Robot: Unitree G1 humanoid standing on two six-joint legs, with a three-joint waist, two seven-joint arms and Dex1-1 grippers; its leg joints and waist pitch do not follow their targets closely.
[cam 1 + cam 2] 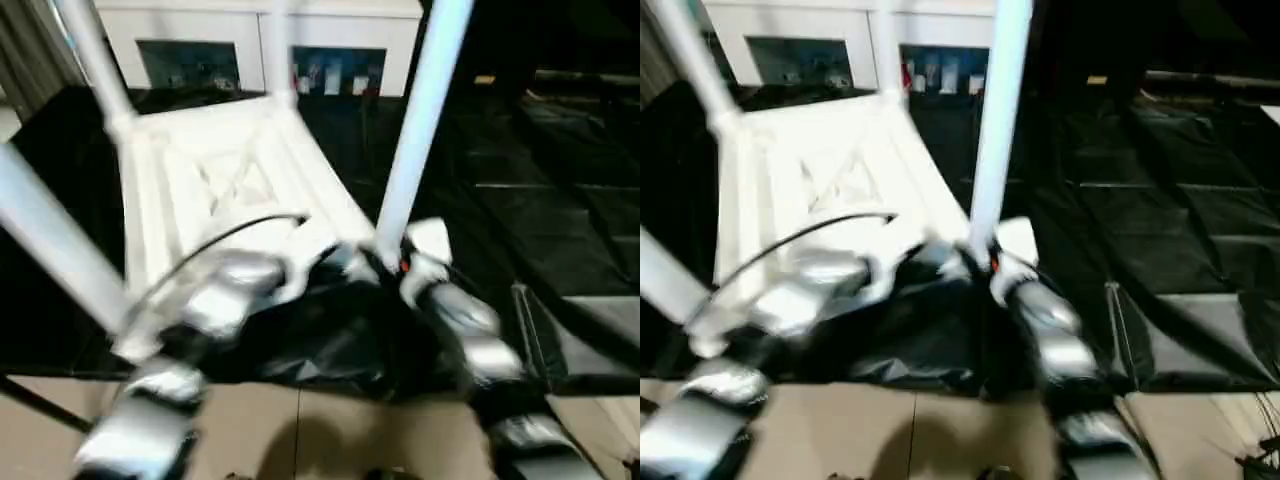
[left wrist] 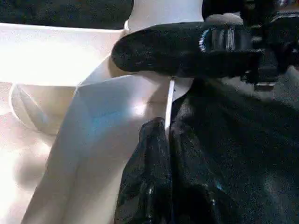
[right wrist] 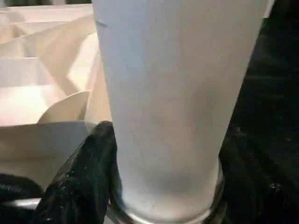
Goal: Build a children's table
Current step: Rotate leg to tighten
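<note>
I have the table top [image 1: 235, 190] upside down in the upper left of the head view, its X-ribbed underside facing up, lying on black sheeting [image 1: 560, 200]. Legs stand up out of its corners: one [image 1: 95, 60] at the upper left, one [image 1: 278, 45] at the far corner near top centre, one [image 1: 50, 245] slanting across the left edge, and one [image 1: 420, 120] rising from the near right corner to the top edge.

My right gripper [image 1: 400, 262] sits at the foot of that near right leg, just right of centre. In the right wrist view the leg [image 3: 177, 102] stands between the black fingers [image 3: 84, 182], which are closed around its base.

My left gripper [image 1: 335, 258] reaches in from the lower left, its fingers pressed together at the near edge of the top, close beside the right gripper. From its wrist camera I see the right gripper's finger [image 2: 187, 49] lying across the corner socket [image 2: 159, 9].

A white cabinet [image 1: 260, 45] with glass doors stands along the top edge behind the table, and tan floor [image 1: 340, 430] runs along the bottom.
</note>
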